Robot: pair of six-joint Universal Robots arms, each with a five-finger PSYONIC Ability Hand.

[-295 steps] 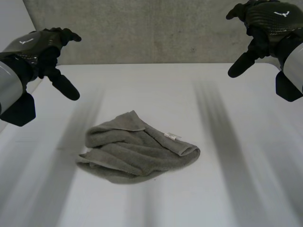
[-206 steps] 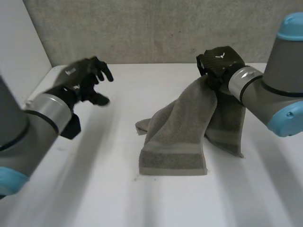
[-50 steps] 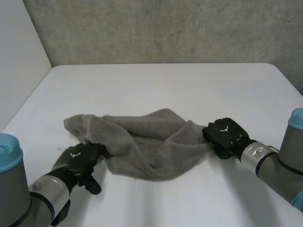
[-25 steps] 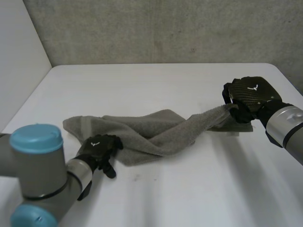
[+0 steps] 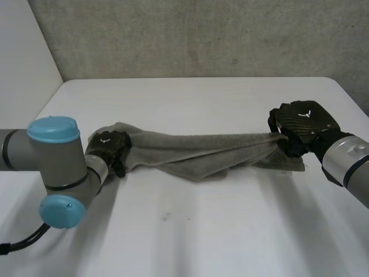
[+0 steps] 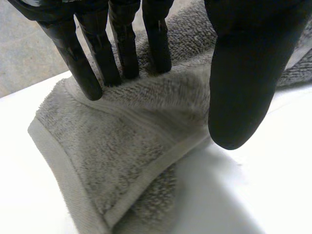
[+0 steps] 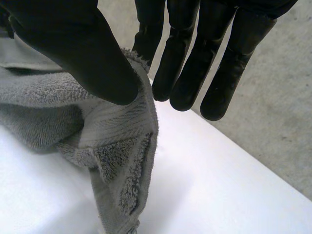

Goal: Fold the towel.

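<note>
Towel (image 5: pixel 199 154) is strung left to right across the middle of the bench (image 5: pixel 190 236), bunched into a loose rope. Its lower folds look to rest on the surface between our two grips.

Left robot hand (image 5: pixel 108 148) pinches the left end, fingers (image 6: pixel 122 48) on top near the hemmed border and thumb (image 6: pixel 243 73) at the edge. Right robot hand (image 5: pixel 301 122) pinches the right end between thumb (image 7: pixel 78 53) and fingers (image 7: pixel 185 63), with a corner flap hanging below.

We judge it soft, light, limp terry. It has no stiffness, so it will droop and twist wherever unsupported. The pile should give good friction, so slip looks unlikely.

Best holds are the corners on the flat band by the hem, not the bunched middle. We'd say it needs spreading flat before any fold.
</note>
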